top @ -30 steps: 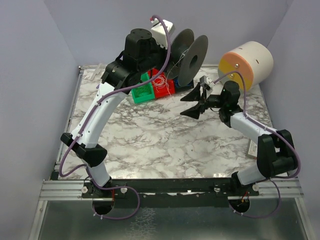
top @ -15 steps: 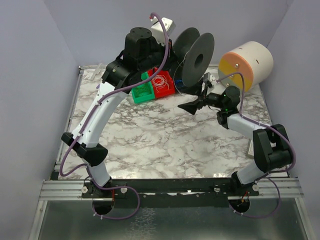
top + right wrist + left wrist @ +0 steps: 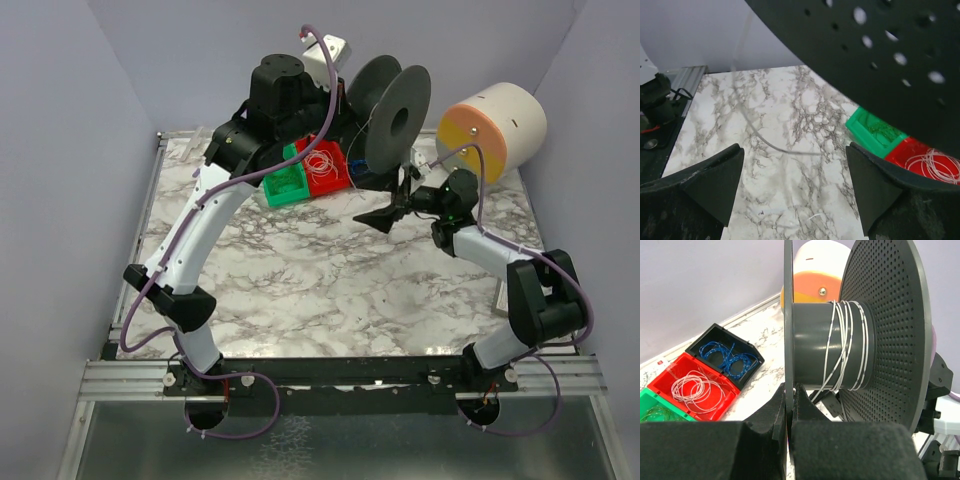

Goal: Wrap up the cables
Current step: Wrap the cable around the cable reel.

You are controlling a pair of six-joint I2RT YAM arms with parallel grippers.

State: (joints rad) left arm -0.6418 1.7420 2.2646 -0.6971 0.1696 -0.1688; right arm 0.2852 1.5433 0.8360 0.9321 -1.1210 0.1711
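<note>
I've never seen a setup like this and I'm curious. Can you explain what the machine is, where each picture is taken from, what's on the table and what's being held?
These are two robot arms bolted at the near edge of a marble-patterned table. One picture looks down from above and behind them. The other two come from a camera on each wrist. The left arm's fingers are shut on one thin flange of a dark grey plastic spool, and thin white wire is wound around its hub. The right arm's fingers stand open close to the spool and hold nothing. On the table sit a small green bin, a red bin and a black bin, each holding loose coils of thin cable. A cream-and-orange cylinder lies at the far right.
</note>
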